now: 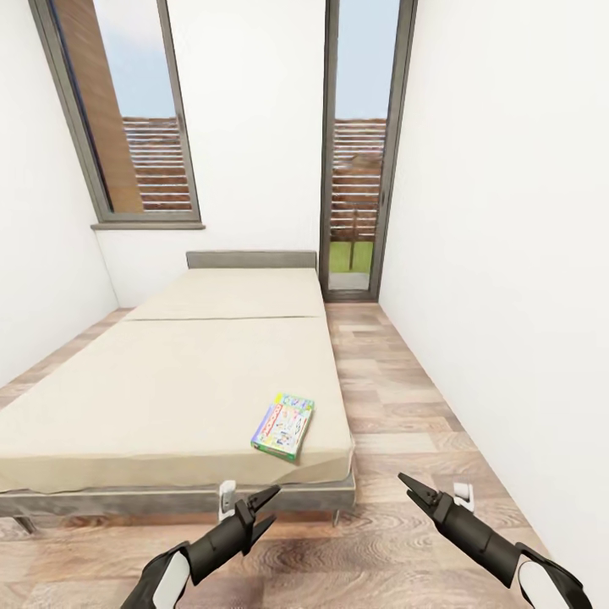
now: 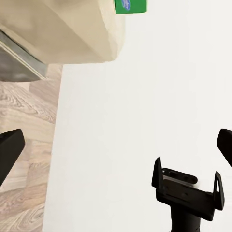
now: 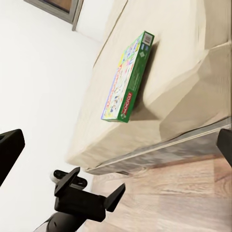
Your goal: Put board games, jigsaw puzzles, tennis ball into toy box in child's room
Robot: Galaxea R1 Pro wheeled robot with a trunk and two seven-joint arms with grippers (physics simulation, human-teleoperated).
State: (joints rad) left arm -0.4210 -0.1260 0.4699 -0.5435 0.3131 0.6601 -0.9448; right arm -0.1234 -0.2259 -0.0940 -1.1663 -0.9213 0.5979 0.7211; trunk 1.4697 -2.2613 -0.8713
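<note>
One board game (image 1: 283, 425), a white Monopoly-style box with a green edge, lies flat near the front right corner of the bed (image 1: 169, 381). The right wrist view has this board game (image 3: 128, 77) on the beige mattress (image 3: 183, 58). My left gripper (image 1: 272, 504) hovers open just in front of the bed's foot, below the box. Open as well, my right gripper (image 1: 406, 487) hangs over the floor to the right of the bed corner. In the left wrist view, the box's green corner (image 2: 130, 6) peeks over the mattress edge. The table and toy box are out of view.
A white wall (image 1: 507, 254) runs close along the right, leaving a strip of wood-plank floor (image 1: 397, 397) between it and the bed. A grey headboard (image 1: 251, 260) and tall dark-framed windows (image 1: 359, 144) stand at the far end.
</note>
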